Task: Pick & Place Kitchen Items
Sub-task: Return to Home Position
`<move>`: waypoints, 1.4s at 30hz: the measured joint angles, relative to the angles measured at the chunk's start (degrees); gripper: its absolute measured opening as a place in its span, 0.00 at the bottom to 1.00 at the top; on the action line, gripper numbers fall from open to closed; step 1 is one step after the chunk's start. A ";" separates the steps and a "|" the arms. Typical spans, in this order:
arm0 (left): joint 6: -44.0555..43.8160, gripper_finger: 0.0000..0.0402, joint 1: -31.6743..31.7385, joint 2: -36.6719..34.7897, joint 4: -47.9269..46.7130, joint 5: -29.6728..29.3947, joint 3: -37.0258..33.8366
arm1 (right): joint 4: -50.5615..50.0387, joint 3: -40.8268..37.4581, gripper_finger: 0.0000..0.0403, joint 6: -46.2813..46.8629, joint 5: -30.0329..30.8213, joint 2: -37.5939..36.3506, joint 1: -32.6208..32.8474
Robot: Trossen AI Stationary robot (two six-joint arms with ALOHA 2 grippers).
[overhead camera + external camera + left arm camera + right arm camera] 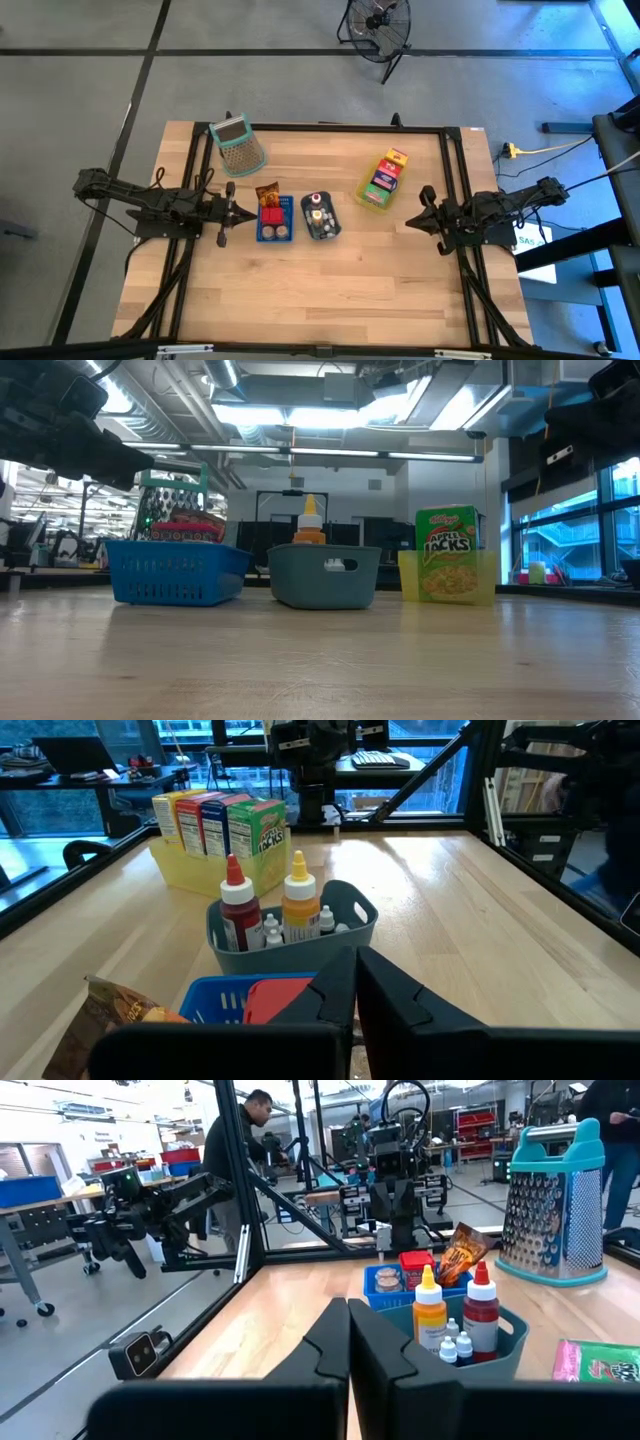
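Several tiny white bottles (272, 933) sit half hidden inside the grey bin (295, 958).

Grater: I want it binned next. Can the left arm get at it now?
Probably yes. The grater stands alone near the left gripper, with nothing between them; the blue bin sits off to one side. The gripper's shut fingers would have to open first.

One camera looks straight down on the surface (330, 290), one level across it; opposed wrist cameras share the grey bin (355, 925)
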 joint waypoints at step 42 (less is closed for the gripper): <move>0.00 0.03 0.00 0.00 0.08 0.00 0.00 | 0.00 -0.07 0.00 0.00 0.00 0.02 0.00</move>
